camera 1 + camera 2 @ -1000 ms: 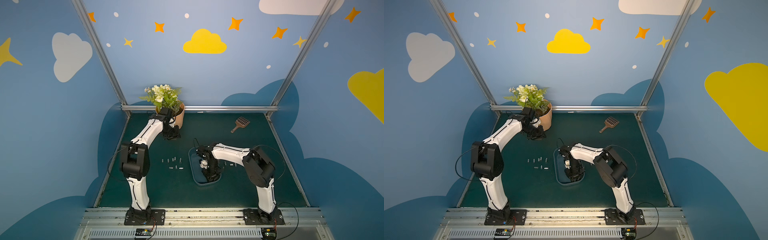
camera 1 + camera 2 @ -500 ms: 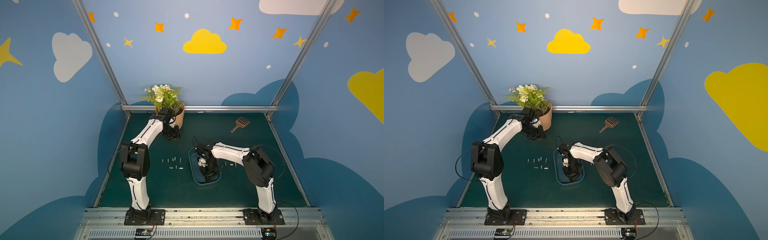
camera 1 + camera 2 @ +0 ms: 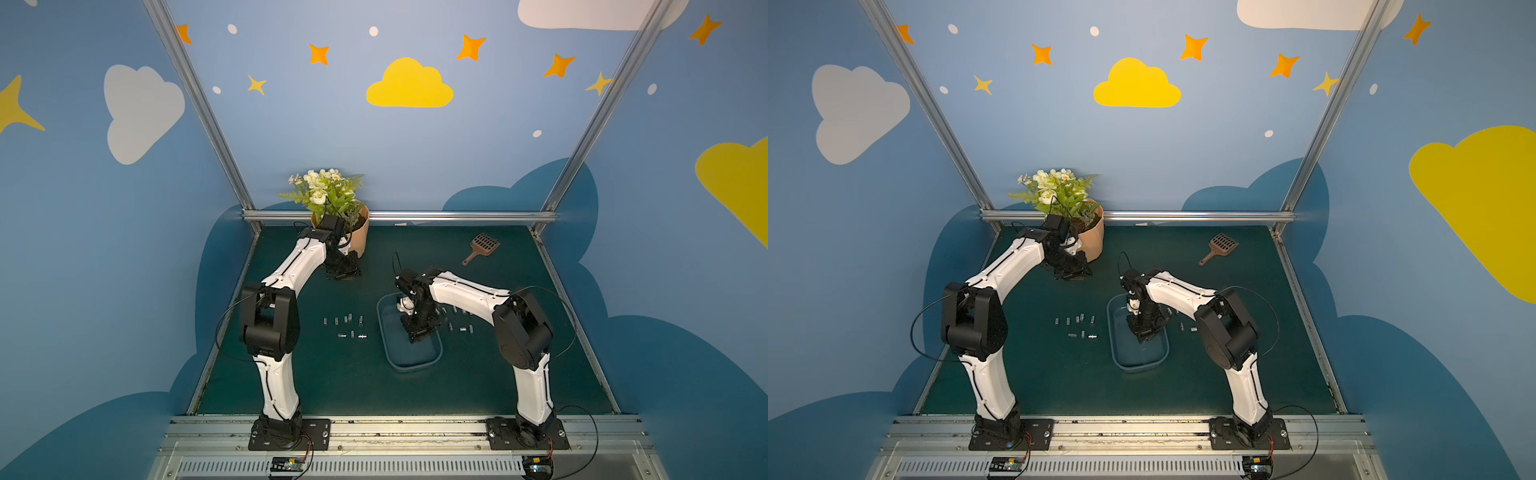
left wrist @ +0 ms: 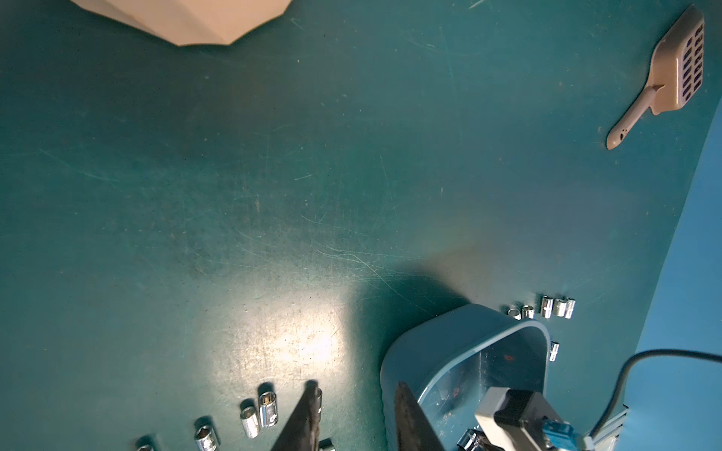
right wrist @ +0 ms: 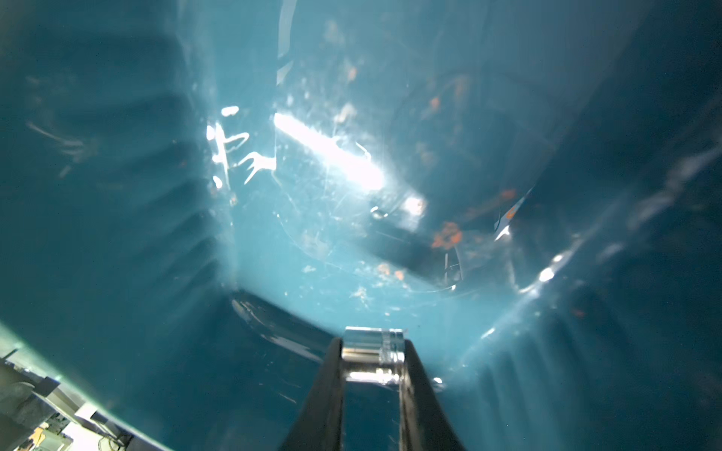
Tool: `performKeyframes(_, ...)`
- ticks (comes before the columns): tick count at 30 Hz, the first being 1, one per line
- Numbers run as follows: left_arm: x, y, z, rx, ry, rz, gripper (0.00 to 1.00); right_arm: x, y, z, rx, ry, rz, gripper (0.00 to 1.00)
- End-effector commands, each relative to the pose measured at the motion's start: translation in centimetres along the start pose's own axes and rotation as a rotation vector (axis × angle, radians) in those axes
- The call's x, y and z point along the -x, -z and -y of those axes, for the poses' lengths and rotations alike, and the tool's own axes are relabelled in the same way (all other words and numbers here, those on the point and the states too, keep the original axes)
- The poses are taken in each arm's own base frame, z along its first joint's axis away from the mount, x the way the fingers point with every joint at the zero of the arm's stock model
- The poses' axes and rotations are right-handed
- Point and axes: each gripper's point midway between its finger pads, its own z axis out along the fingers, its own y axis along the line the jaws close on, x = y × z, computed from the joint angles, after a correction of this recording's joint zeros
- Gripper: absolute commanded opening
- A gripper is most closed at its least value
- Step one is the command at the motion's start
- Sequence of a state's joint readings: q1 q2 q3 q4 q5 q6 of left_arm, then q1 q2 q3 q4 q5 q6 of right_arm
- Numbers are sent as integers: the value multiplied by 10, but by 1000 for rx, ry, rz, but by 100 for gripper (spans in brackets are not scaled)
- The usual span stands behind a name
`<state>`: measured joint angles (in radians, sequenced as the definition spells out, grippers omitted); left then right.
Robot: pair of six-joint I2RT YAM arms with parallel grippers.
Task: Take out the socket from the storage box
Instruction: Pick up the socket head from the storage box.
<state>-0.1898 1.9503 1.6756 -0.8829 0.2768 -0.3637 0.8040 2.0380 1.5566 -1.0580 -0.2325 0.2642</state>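
Note:
The storage box [image 3: 409,365] [image 3: 1138,366], a shallow bluish tub, lies on the green mat in both top views. My right gripper [image 3: 415,337] [image 3: 1142,338] reaches down into it. In the right wrist view the right gripper [image 5: 373,340] is shut on a chrome socket [image 5: 371,353] lying crosswise between the fingertips, just above the box floor [image 5: 312,242]. My left gripper [image 3: 343,272] [image 4: 356,387] hangs low by the flowerpot, far from the box, open with nothing between its fingers.
Several loose sockets [image 3: 345,326] lie on the mat left of the box, and more sockets [image 3: 461,326] lie on its right. A peach flowerpot [image 3: 358,237] with flowers stands at the back left. A brown slotted scoop [image 3: 482,247] lies at the back right.
The right gripper's jaws have closed onto the socket inside the box. The left arm has not moved.

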Motion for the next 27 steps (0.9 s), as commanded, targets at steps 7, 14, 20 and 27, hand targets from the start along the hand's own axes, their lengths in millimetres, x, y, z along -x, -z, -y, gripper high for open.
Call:
performKeyframes(7,11,15,7,-10,-13,37,35,15,59,23,-39,-27,116,18)
performKeyframes(14,20,17,10,-8,-19,53,35,15,104,70,-91,-135,194,18)
performKeyframes(20,30,22,11,3,-30,68,35,-5,107,111,-153,-241,165,18)
performKeyframes(27,37,26,10,10,-32,75,35,-23,86,149,-186,-352,94,18)
